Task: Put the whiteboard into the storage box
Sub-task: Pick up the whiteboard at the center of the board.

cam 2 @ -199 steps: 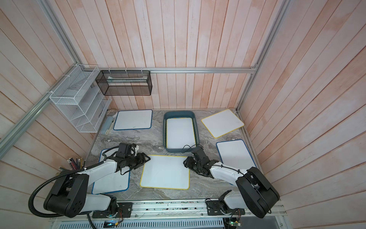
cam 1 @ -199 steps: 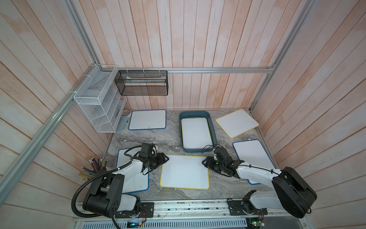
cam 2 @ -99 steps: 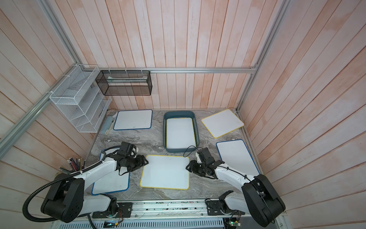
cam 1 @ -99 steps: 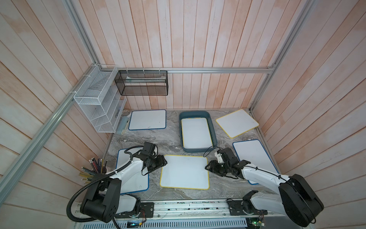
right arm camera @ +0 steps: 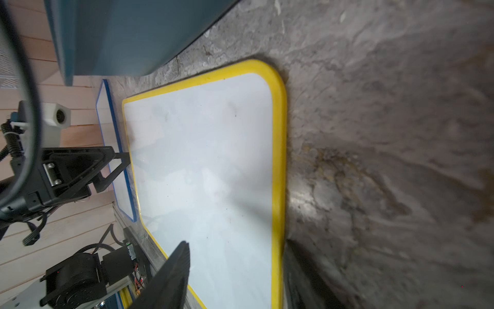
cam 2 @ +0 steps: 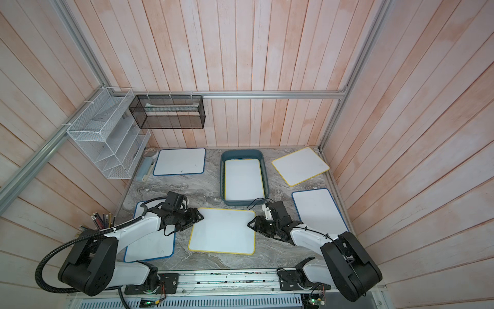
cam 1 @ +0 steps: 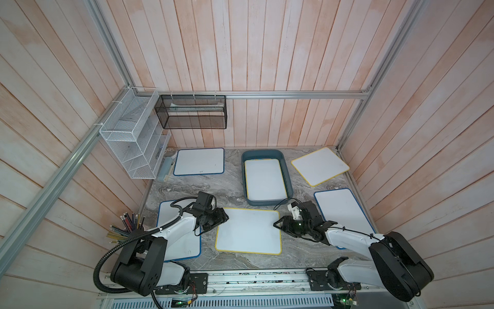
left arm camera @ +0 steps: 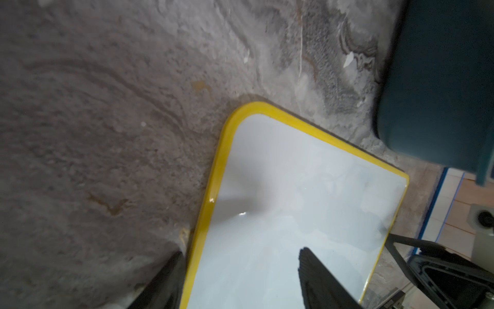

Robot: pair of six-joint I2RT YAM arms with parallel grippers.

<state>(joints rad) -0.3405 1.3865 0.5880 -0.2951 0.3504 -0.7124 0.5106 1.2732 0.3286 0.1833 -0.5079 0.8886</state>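
Observation:
A yellow-framed whiteboard [cam 1: 248, 231] [cam 2: 223, 231] lies flat on the marble table near the front. My left gripper [cam 1: 224, 218] [left arm camera: 240, 267] is open at the board's left edge: one finger [left arm camera: 165, 281] is outside the frame and the other [left arm camera: 318, 281] is over the white face [left arm camera: 294, 200]. My right gripper [cam 1: 278, 224] [right arm camera: 238, 267] is open and straddles the right edge [right arm camera: 278, 160] the same way. Just behind the board stands the teal storage box [cam 1: 290, 184] [cam 2: 222, 182] [left arm camera: 441, 80] [right arm camera: 128, 34], with another yellow-framed whiteboard [cam 1: 264, 178] lying inside.
Blue-framed boards lie at back left [cam 1: 199, 161], at the right [cam 1: 342, 211] and under the left arm [cam 1: 184, 240]. A yellow-framed one [cam 1: 319, 166] is at back right. A black mesh basket [cam 1: 191, 115] and a white wire rack [cam 1: 131, 139] hang on the walls. A pencil cup [cam 1: 127, 227] stands front left.
Both grippers have slid a little toward the front along the board's side edges, and the right arm has swung outward. The board has shifted slightly back and to the left.

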